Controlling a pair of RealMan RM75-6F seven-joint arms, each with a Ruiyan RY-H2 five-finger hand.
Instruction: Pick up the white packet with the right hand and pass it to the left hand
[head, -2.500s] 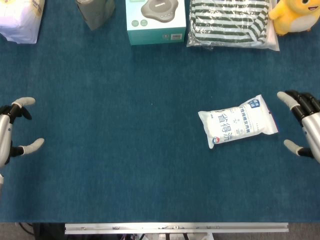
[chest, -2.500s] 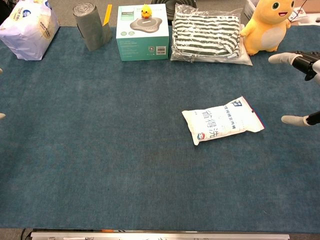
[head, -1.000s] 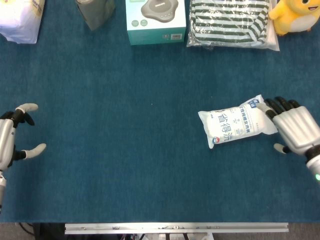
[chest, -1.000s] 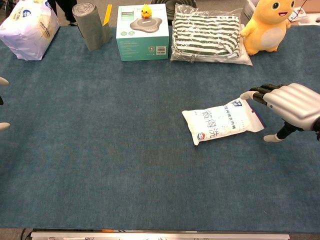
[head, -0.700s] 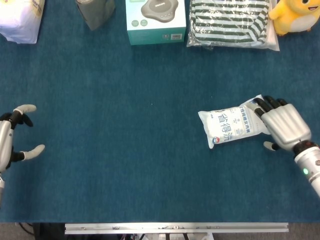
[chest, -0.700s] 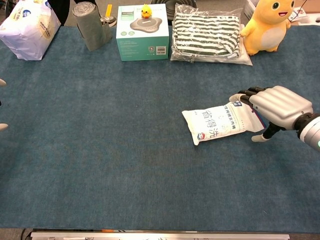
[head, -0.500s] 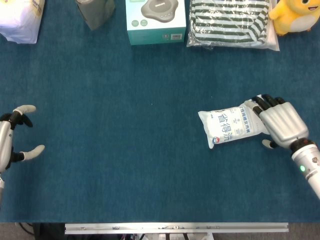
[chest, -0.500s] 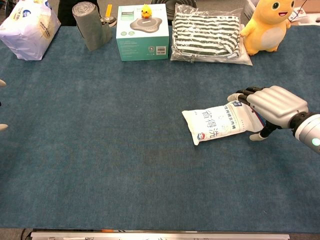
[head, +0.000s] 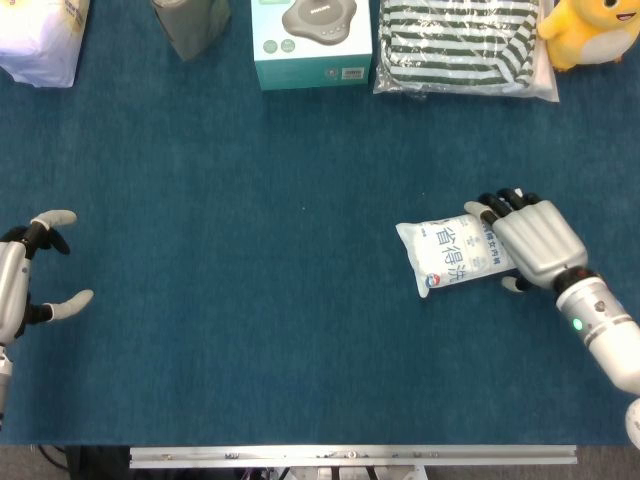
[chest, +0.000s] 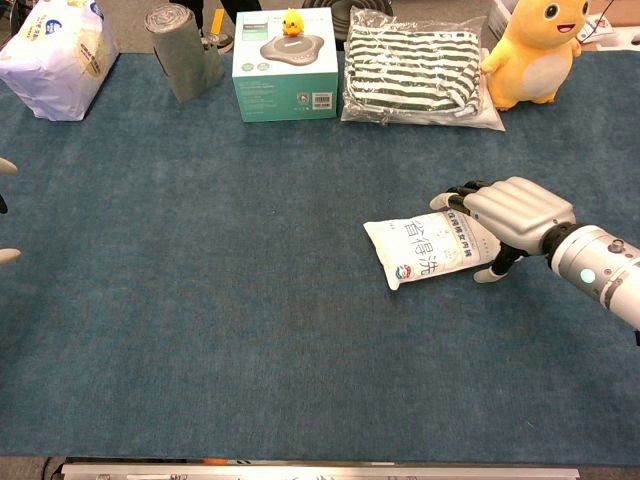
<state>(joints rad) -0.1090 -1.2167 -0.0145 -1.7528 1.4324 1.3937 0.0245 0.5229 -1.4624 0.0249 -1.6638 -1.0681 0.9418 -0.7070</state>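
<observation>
While the right hand (head: 530, 240) lies palm-down over the right end of the white packet (head: 452, 254), its fingers (head: 498, 205) drape over the packet's top edge and the thumb (chest: 492, 271) hooks down at the near side, so it looks cupped around the end; whether it truly grips cannot be told, and the packet lies flat on the blue table mat (head: 250, 300), right of centre, tilted with its left end nearer the robot. Right forearm (head: 605, 335) runs back toward the lower right corner, a green light showing on the wrist. Left hand (head: 25, 278) sits at the far left edge, well apart from the packet, fingers and thumb spread, holding nothing; chest view shows only its fingertips (chest: 8, 166) at the edge. Along the far side of the mat: white tissue pack (chest: 58, 58), grey roll (chest: 180, 50), teal box (chest: 285, 65) with a small yellow duck (chest: 292, 22) on top, bagged striped clothing (chest: 415, 65), yellow plush toy (chest: 535, 50).
</observation>
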